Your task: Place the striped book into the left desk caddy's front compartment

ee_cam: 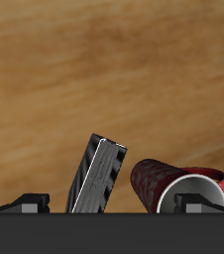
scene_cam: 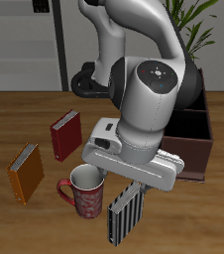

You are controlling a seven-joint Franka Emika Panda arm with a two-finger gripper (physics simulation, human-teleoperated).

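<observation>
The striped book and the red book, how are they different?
The striped book has thin black-and-white stripes on its cover; the red book is plain red. The striped book stands near the table's front edge, beside the mug and right under the gripper; the red book stands farther back, away from the gripper. Both are small, thin hardbacks standing upright on the wooden table.

I see the striped book (scene_cam: 125, 211) standing near the table's (scene_cam: 15, 223) front edge, just beside the mug (scene_cam: 84, 191). Farther back stand the red book (scene_cam: 65, 134) and orange book (scene_cam: 26, 173) — the desk caddy (scene_cam: 195, 139) sits well apart.
</observation>
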